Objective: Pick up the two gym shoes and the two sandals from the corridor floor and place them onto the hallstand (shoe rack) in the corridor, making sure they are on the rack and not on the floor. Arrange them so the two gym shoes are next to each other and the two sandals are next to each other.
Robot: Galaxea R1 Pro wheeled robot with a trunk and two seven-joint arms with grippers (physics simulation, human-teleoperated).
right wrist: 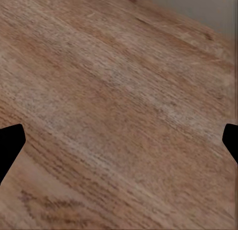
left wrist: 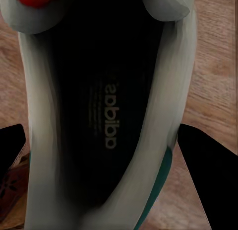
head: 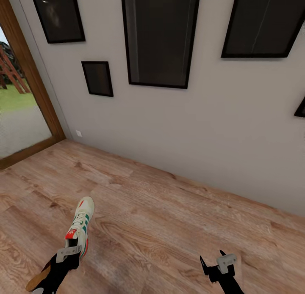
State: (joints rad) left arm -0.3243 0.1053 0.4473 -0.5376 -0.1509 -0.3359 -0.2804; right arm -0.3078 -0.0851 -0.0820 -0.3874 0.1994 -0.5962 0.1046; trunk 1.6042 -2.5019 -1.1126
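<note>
One cream-white gym shoe (head: 80, 226) with green stripes and a red tongue patch lies on the corridor floor (head: 169, 218) at the lower left, toe pointing away. My left gripper (head: 70, 251) is over its heel. In the left wrist view the black fingers (left wrist: 208, 180) press against both sides of the shoe's heel opening (left wrist: 104, 115). A brown sandal (head: 36, 281) shows partly beside the left arm and at a corner of the left wrist view (left wrist: 12, 190). My right gripper (head: 212, 258) hangs open over bare planks (right wrist: 119, 115). The hallstand is out of view.
A grey wall (head: 190, 129) with several dark picture frames runs along the far side of the floor. A wood-framed glass door (head: 21, 116) stands at the left. Open planks stretch between the shoe and the wall.
</note>
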